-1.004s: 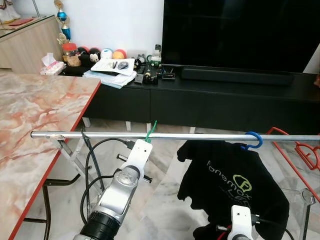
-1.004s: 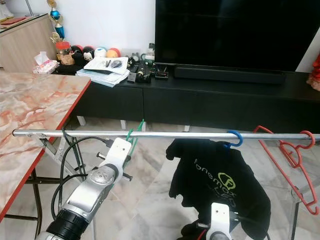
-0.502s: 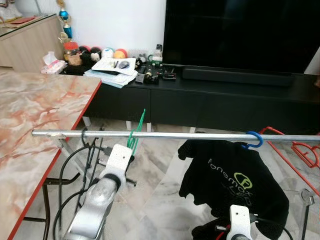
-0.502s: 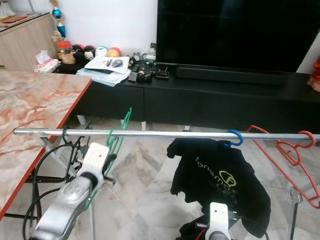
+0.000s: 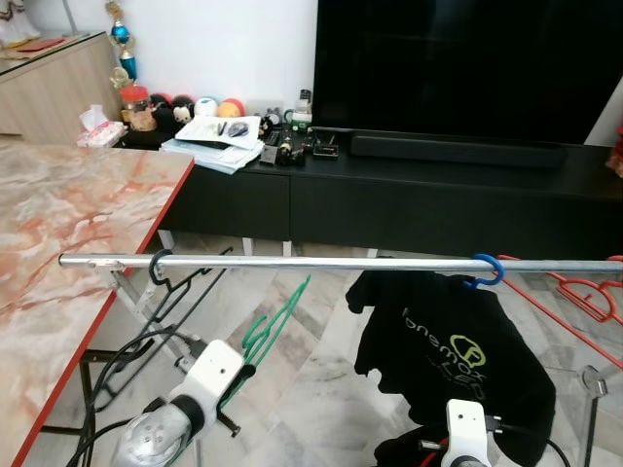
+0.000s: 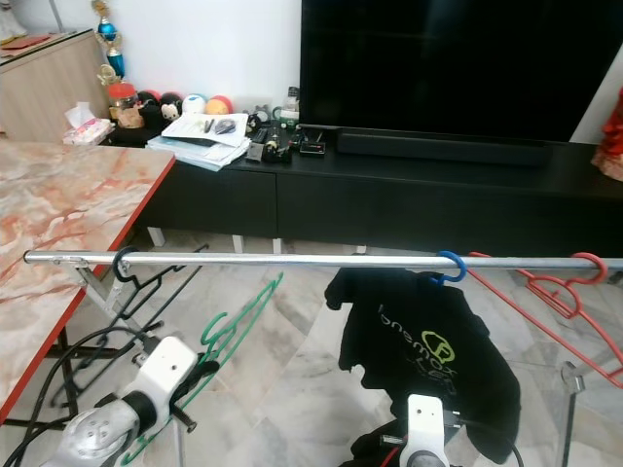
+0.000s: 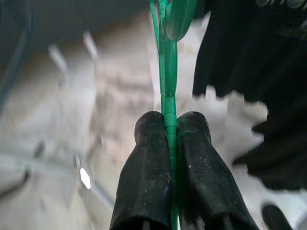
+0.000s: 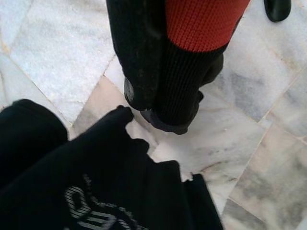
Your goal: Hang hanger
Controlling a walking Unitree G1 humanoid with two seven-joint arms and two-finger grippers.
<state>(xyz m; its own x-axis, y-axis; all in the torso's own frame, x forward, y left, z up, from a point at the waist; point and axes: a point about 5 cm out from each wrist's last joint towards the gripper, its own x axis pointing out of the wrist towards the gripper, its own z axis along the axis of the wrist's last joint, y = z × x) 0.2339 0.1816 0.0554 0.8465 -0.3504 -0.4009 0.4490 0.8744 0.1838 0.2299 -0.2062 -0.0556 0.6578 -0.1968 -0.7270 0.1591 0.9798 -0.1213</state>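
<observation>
From my station: black hanger hooked on the rail near its left end. Below the rail, left gripper has both fingers pressed onto the green hanger (thin edge pinched between pads). Its long axis slants up and to the right, top end just under the rail, not touching. Black shirt hangs by a blue hook. Right gripper: I cannot tell its state.

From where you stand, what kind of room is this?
Most likely a home living room: a large dark television stands on a long black cabinet, a marble-pattern table is on the left, and a metal clothes rail crosses in front.
</observation>
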